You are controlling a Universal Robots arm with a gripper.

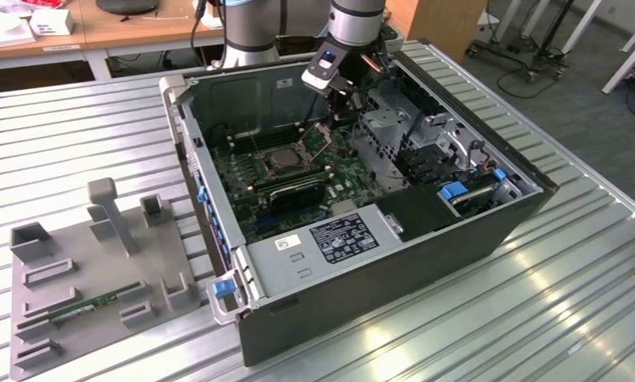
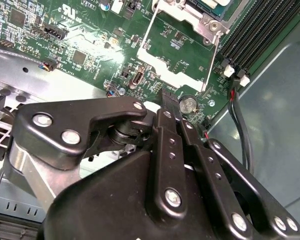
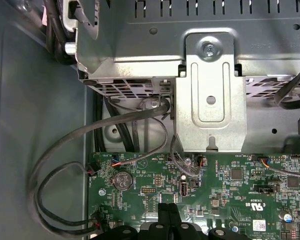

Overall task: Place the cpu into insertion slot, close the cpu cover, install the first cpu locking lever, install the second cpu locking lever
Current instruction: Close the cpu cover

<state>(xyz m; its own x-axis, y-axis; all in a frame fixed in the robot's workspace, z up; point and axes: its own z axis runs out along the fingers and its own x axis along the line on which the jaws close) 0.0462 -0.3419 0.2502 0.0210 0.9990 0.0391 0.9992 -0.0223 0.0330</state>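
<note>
Your one gripper has both fingers pressed together, nothing visible between them, just over the green board. Just beyond, the second wrist view gives you one cpu cover, board showing through its cut-out. The exterior view adds one insertion slot mid-board.

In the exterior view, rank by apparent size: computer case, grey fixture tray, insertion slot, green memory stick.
1. computer case
2. grey fixture tray
3. insertion slot and green memory stick, unranked: stick longer, slot wider.
</note>
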